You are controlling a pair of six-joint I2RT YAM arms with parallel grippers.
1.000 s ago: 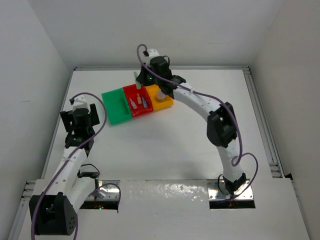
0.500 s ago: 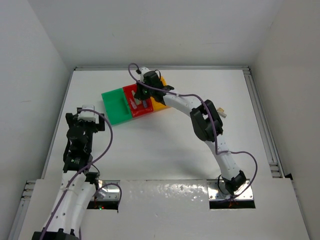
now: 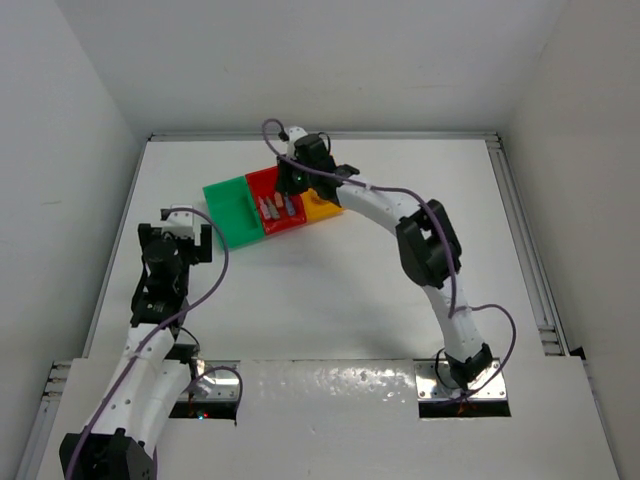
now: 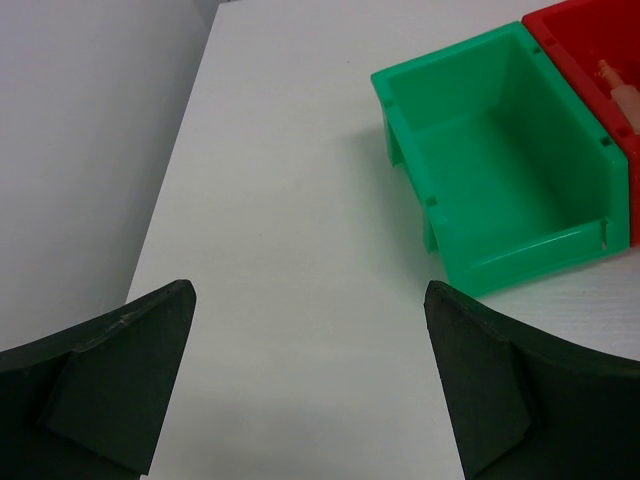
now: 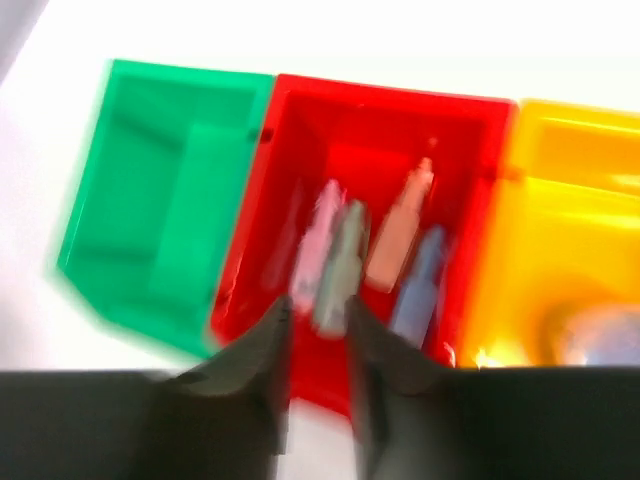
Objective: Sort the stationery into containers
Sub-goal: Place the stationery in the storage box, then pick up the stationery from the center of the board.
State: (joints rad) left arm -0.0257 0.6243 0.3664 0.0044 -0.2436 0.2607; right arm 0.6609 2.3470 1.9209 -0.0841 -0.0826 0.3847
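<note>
The three joined bins stand at the far middle of the table: green (image 3: pixel 230 215), red (image 3: pixel 262 182) and yellow-orange (image 3: pixel 326 208). My right gripper (image 3: pixel 290 188) hovers over the red bin. In the blurred right wrist view its jaws (image 5: pixel 318 305) stand narrowly apart, empty above a pale green piece (image 5: pixel 338 260). Pink (image 5: pixel 318 235), pale green, orange (image 5: pixel 398 235) and blue (image 5: pixel 420 285) pieces lie in the red bin (image 5: pixel 300 120). A grey roll (image 5: pixel 590 335) lies in the yellow-orange bin (image 5: pixel 560 140). My left gripper (image 3: pixel 185 228) is open and empty (image 4: pixel 310 290), short of the green bin (image 4: pixel 500 170).
The green bin (image 5: pixel 150 200) holds nothing that I can see. The left wall runs close beside the left arm (image 3: pixel 150 300). The table's back edge (image 3: pixel 400 137) lies just behind the bins.
My right gripper came down over the red bin. My left arm shifted a little and turned to face the green bin.
</note>
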